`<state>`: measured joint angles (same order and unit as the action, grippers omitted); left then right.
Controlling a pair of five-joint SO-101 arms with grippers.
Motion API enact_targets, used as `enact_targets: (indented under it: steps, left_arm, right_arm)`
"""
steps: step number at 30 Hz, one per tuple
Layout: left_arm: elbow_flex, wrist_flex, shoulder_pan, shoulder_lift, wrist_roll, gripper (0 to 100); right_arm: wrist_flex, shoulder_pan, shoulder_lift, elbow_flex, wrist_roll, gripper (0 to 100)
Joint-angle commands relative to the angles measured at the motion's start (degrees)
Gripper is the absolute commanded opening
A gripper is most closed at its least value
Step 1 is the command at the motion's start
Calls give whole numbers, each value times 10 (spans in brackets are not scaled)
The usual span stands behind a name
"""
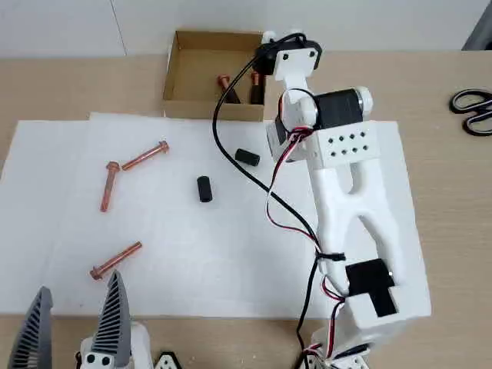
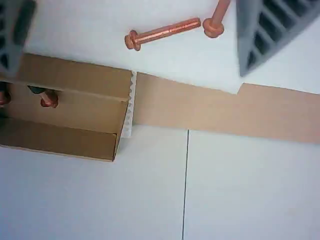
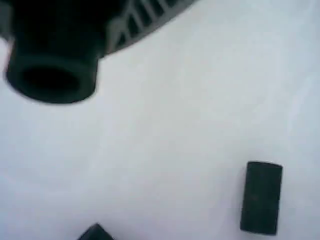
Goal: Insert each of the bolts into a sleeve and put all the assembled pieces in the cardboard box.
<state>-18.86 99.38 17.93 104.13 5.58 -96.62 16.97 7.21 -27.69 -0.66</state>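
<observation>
Three copper bolts lie on the white foam sheet (image 1: 192,261): one (image 1: 144,156), one (image 1: 108,186) and one (image 1: 115,261). Two black sleeves (image 1: 247,157) (image 1: 204,188) rest near the sheet's middle. The cardboard box (image 1: 173,77) at the back holds two assembled pieces (image 1: 225,84) (image 1: 256,86). My right gripper (image 1: 275,137) hangs just in front of the box, shut on a third sleeve (image 3: 50,65), with a grey finger (image 3: 145,17) behind it. Another loose sleeve (image 3: 261,197) lies beyond. My left gripper (image 1: 79,284) stands open at the near left edge, facing a bolt (image 2: 162,32) and the box (image 2: 75,82).
Scissors (image 1: 473,110) lie on the wooden table at the far right. The right arm's white body and its cables (image 1: 269,192) span the right half of the foam. Bare foam stretches between the bolts and the sleeves.
</observation>
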Motion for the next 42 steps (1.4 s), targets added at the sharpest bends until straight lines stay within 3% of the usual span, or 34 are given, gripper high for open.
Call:
enact_targets:
  steps: [1, 13, 24, 32, 42]
  left_arm:
    - [6, 11, 1, 4, -5, 269]
    - [9, -8, 3, 4, -7, 269]
    - [56, -185, 3, 4, -10, 269]
    - [-11, -316, 4, 4, -11, 269]
    - [-80, -261, 3, -80, -77, 269]
  right_arm:
    - [6, -4, -3, -3, -5, 3]
    - [5, -5, -3, -3, -5, 3]
    - [5, -6, -3, -3, -5, 3]
    - [4, -6, -3, -3, -5, 3]
    - [4, -6, -4, -3, -5, 3]
